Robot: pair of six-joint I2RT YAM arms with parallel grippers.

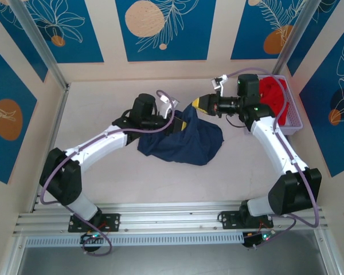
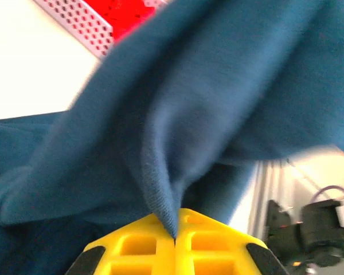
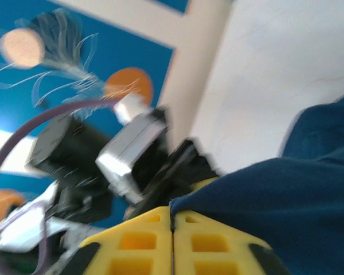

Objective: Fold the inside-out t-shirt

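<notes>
The left arm (image 1: 97,143) reaches from the near left corner toward the middle of the table (image 1: 97,97). The left gripper (image 1: 180,122) sits at the left upper edge of the inside-out t-shirt (image 1: 186,143). In the left wrist view its yellow fingers are pressed tight together (image 2: 175,232) with a ridge of navy cloth (image 2: 218,86) pinched in the seam between them and rising away from the tips.

The shirt lies bunched in the middle of the table, a dark navy heap. Its long axis runs roughly left to right, and its bulk sags on the table toward the near side. One gathered corner is drawn up and points to the far side, between the two grippers. Which end is the neck cannot be told.

The right gripper (image 1: 197,104) comes in from the right at that raised corner, close to the left one. In the right wrist view its yellow fingers meet in a thin line (image 3: 172,209), and the shirt's edge (image 3: 286,200) starts right at their tips and spreads over the right finger, so it looks nipped there.

Well to the right, behind the right arm (image 1: 275,143), a white perforated basket (image 1: 297,117) holds a bright red garment (image 1: 272,97), apart from the shirt. The left wrist view shows the basket (image 2: 74,28) beyond the lifted cloth.
</notes>
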